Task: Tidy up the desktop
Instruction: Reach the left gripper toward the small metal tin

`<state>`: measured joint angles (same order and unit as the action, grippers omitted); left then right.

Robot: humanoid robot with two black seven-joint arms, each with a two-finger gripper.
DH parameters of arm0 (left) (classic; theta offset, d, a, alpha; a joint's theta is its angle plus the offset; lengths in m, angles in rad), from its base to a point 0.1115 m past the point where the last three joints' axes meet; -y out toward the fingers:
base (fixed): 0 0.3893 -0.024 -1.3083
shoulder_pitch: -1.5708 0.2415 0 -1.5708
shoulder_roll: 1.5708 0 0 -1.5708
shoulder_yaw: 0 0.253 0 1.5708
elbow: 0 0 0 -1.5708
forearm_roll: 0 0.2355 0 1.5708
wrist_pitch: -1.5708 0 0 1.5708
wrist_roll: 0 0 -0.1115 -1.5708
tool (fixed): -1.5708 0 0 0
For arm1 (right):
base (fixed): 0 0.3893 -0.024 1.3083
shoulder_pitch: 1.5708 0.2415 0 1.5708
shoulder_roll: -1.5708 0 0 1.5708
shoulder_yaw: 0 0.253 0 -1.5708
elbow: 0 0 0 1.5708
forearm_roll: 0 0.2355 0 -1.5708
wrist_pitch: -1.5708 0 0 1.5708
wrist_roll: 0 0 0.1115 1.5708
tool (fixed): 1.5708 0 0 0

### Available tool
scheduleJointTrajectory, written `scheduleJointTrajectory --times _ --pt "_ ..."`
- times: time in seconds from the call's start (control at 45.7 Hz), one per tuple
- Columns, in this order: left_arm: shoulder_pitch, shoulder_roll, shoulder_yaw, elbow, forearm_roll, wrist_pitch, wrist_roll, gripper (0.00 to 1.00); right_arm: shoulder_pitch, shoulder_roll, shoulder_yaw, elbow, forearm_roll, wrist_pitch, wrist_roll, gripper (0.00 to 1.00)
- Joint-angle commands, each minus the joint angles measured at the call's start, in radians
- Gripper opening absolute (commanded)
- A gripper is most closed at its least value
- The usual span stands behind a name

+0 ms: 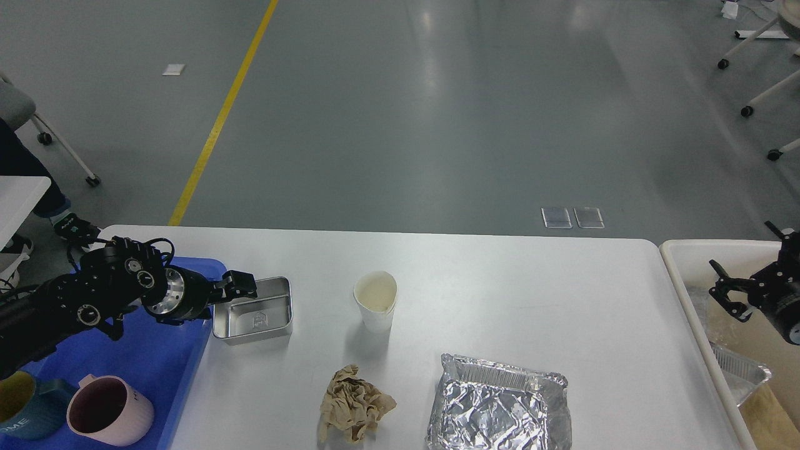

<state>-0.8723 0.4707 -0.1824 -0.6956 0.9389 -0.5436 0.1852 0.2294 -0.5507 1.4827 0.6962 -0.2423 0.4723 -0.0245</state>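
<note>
While plenty of clutter sits out in the open, the desk (500, 281) fills the lower half of the frame, a broad white top running from the blue tray (137, 356) at lower left to the cream bin (678, 262) at the right edge. Judging by what lies where, the tidy-up is partway: two mugs, one pink (109, 410) and one dark teal (25, 406), sit in the tray, and a foil container (740, 372) is already in the bin. Left on the white surface, biggest first: the crumpled foil tray (500, 406) at bottom centre-right, the steel tin (253, 310) at centre-left, the brown paper wad (354, 405) at bottom centre, and the paper cup (375, 300) upright in the middle.

Now the fingers. The left gripper (240, 286) hangs right at the tin's left rim, over the desk's left part beside the tray; its fingers are open, but I cannot tell whether they touch the tin. The right gripper (725, 289) is off the desk altogether, over the bin at the right edge, fingers spread and empty.
</note>
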Motion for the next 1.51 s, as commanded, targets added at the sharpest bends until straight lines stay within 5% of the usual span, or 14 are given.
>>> scheduleJointTrajectory --times 0.0,1.007,1.138,1.269,1.488 --pt "-0.002 -0.003 0.000 0.001 0.009 0.001 -0.013 0.98 -0.002 0.000 0.001 -0.003 0.000 0.006 0.000 1.00" --pt "0.010 -0.004 0.001 0.016 0.032 -0.001 0.000 0.93 -0.022 0.000 0.001 -0.003 0.000 0.011 0.001 1.00" --pt "0.010 -0.006 0.001 0.016 0.032 -0.004 0.000 0.85 -0.024 0.000 0.001 -0.003 0.000 0.011 0.001 1.00" --pt "0.010 -0.007 0.000 0.015 0.052 -0.012 0.000 0.58 -0.024 0.000 0.001 -0.003 0.000 0.011 0.001 1.00" --pt "0.012 -0.009 0.000 0.007 0.054 -0.015 0.002 0.45 -0.025 0.000 0.001 -0.004 0.000 0.011 0.001 1.00"
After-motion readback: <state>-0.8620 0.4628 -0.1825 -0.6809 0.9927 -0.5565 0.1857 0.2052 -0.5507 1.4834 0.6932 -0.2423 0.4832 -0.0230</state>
